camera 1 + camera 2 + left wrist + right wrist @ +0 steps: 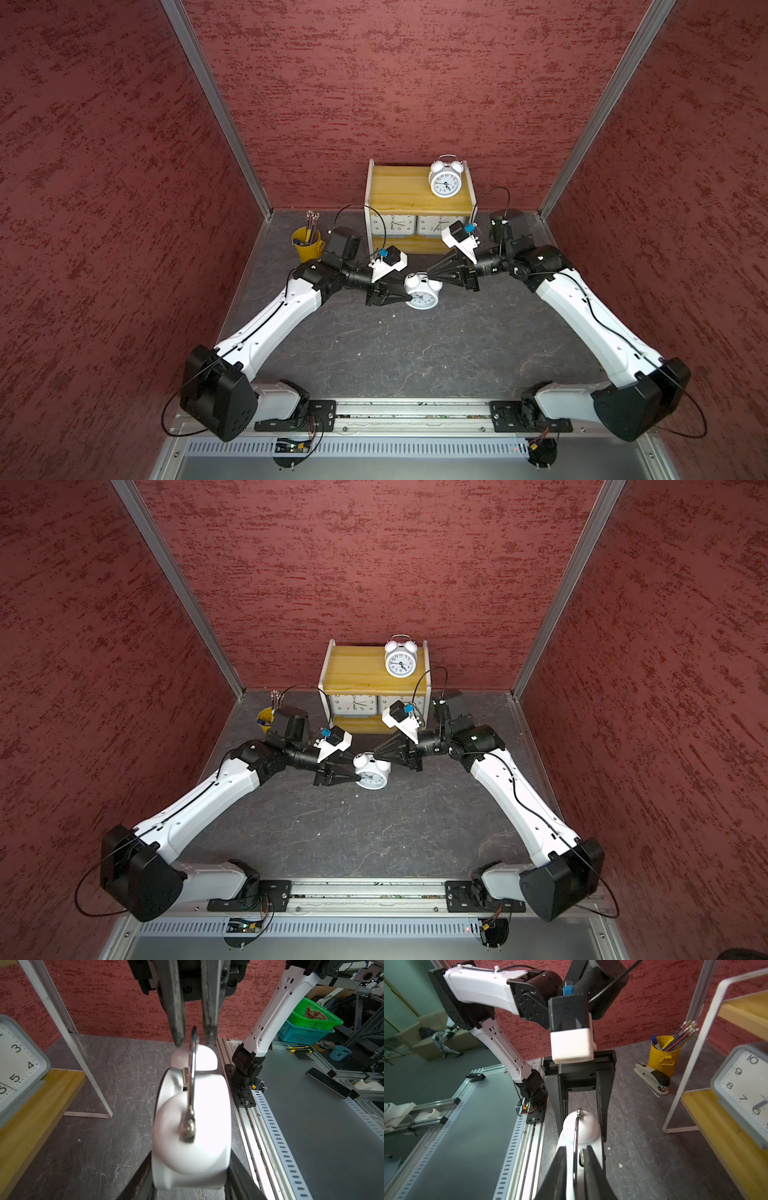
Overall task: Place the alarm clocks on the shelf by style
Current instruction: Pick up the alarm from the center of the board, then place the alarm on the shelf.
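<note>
My left end effector [582, 1132] clamps the body of the twin-bell clock [371, 776], which I judge light and slippery. The right end effector [194, 1040], reaching in from two o'clock, stands released around its handle [192, 1076].

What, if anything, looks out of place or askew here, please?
Only the white twin-bell clock is off the shelf: it is tilted between the left claw, closed on its body, and the right claw, open around its handle. Its twin stands upright on the top board above both grey clocks. Nothing looks spilled or damaged.

yellow pen cup [663, 1057] beside a stapler [653, 1078].
</note>
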Tool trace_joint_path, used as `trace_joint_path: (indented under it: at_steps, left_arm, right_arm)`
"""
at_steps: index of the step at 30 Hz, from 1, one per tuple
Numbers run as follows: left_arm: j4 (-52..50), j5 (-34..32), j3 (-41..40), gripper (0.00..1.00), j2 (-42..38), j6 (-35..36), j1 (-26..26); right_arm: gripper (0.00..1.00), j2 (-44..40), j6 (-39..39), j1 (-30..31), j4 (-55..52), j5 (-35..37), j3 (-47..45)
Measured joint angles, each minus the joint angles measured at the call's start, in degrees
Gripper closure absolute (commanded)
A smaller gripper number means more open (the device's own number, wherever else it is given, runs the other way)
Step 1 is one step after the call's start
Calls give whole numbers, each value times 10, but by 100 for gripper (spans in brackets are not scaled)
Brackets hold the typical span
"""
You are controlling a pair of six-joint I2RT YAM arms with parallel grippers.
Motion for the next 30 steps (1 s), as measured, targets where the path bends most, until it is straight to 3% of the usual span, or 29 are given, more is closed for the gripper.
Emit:
trace_joint_path:
  at_steps: [2,6,13,22,30]
  left_arm:
    - [3,-8,0,75,0,-9,0]
    - [11,-28,0,75,-9,-32,3]
    - [33,-80,13,73,-46,-95,19]
    - [31,-135,118,70,-37,-156,30]
    - [16,-168,197,70,19,-178,41]
  right_arm:
    - [37,-9,14,0,25,18,-14]
    - [26,-45,38,-1,80,93,-57]
    - [24,-126,105,-39,195,268,-130]
    - [23,-166,200,-72,284,449,-211]
    - [23,-144,242,-72,322,516,-233]
